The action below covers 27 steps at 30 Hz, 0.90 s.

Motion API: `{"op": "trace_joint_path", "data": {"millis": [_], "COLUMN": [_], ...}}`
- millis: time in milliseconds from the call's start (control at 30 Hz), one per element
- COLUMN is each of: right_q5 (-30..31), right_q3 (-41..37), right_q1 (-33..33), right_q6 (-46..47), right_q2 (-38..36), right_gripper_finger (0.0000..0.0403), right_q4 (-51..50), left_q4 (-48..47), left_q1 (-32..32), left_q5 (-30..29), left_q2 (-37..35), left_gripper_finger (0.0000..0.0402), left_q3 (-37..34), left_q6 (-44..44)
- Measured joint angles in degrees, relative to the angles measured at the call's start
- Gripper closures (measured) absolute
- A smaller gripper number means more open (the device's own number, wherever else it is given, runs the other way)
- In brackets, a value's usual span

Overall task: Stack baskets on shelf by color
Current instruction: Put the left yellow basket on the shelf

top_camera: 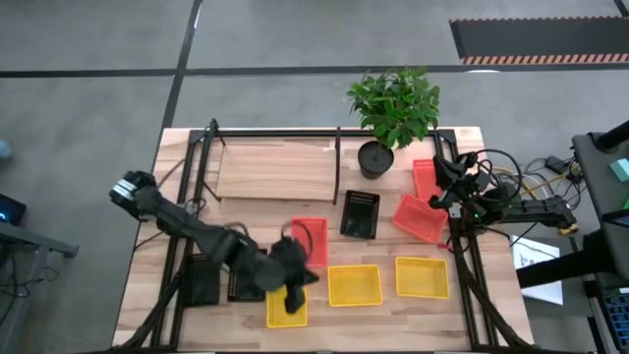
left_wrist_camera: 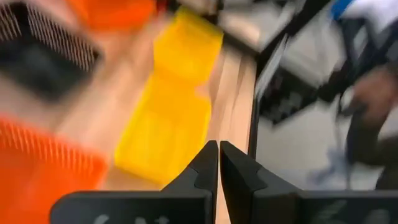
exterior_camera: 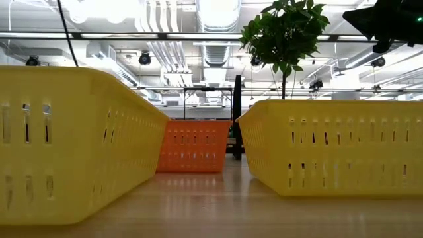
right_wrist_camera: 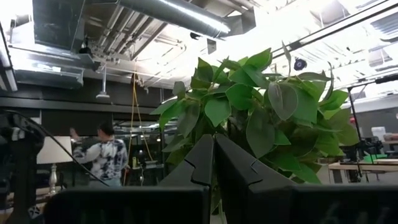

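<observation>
- We judge sorting barely begun: shelf (top_camera: 275, 169) bare at 12 o'clock; baskets scattered from 3 to 7 o'clock.
- Left gripper (top_camera: 291, 276) pinched closed, empty, over yellow basket (top_camera: 286, 308).
- Right gripper (right_wrist_camera: 213, 163) closed, parked at 3 o'clock.
- Next: open wide, grasp rim.

Nothing readable from where I'm sitting. No labels, brands or numbers on anything on the table, and whatever markings sit at the bottom edge of the left wrist view are too blurry to make out.
</observation>
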Motion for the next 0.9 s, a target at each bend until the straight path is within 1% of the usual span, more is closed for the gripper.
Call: {"op": "trace_joint_path", "data": {"millis": [67, 133, 267, 333, 433, 533, 633, 833, 900], "right_q5": [-0.01, 0.0, -0.01, 0.0, -0.02, -0.02, -0.02, -0.05, -0.04], "right_q3": [0.0, 0.0, 0.0, 0.0, 0.0, 0.0, 0.0, 0.0, 0.0], "right_q1": [0.0, 0.0, 0.0, 0.0, 0.0, 0.0, 0.0, 0.01, 0.01], "right_q6": [0.29, 0.67, 0.68, 0.93, 1.95, 2.14, 3.28, 4.81, 5.58], "right_q2": [0.0, 0.0, 0.0, 0.0, 0.0, 0.0, 0.0, 0.02, 0.02], "right_gripper_finger": [0.0394, 0.0394, 0.0394, 0.0394, 0.0394, 0.0394, 0.0394, 0.0394, 0.0394], "right_q4": [0.0, 0.0, -0.01, -0.04, -0.1, -0.16, -1.34, -2.23, -2.52], "left_q4": [-6.25, -10.35, -17.27, -20.93, -26.17, -31.53, -34.66, -38.96, -38.78], "left_q1": [-1.94, -3.84, -6.85, -7.91, -9.05, -9.54, -9.44, -8.92, -8.84], "left_q5": [2.43, 4.62, 5.37, 5.88, 9.46, 13.09, 16.1, 16.69, 16.72], "left_q2": [4.14, 8.45, 16.66, 20.03, 24.52, 27.44, 28.81, 29.32, 29.01], "left_gripper_finger": [0.0402, 0.0402, 0.0402, 0.0402, 0.0402, 0.0402, 0.0402, 0.0401, 0.0396], "left_q3": [5.96, 11.41, 22.02, 26.52, 31.34, 34.08, 35.02, 31.87, 30.51], "left_q6": [0.37, 3.32, 6.76, 6.54, 2.02, -3.73, -5.82, -5.89, -5.89]}}
